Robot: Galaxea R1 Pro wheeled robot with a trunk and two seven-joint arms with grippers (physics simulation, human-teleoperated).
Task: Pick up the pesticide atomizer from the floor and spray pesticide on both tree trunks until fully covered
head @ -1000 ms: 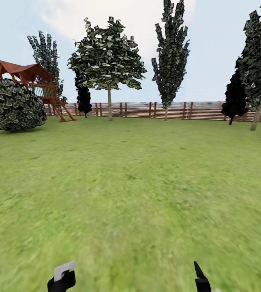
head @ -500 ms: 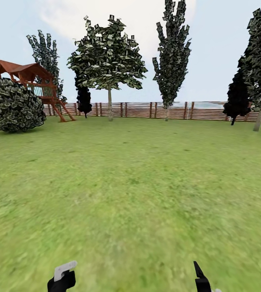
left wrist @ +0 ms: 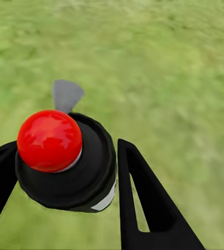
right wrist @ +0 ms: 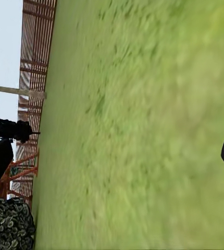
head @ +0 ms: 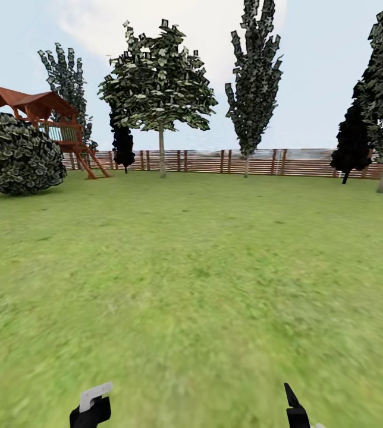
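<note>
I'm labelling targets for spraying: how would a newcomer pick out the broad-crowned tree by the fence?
Follow the brown slat fence along the far edge of the lawn. Right of the red playhouse stands the broad-crowned tree. Unlike the narrow columnar tree to its right, it has a wide rounded crown on a bare pale trunk.

Playhouse (head: 40, 119) left of tree (head: 159, 89), fence (head: 227, 161) seemingly behind.

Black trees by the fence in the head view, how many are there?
2: one black tree right of the playhouse, another near the right edge. More may be hidden.
</note>
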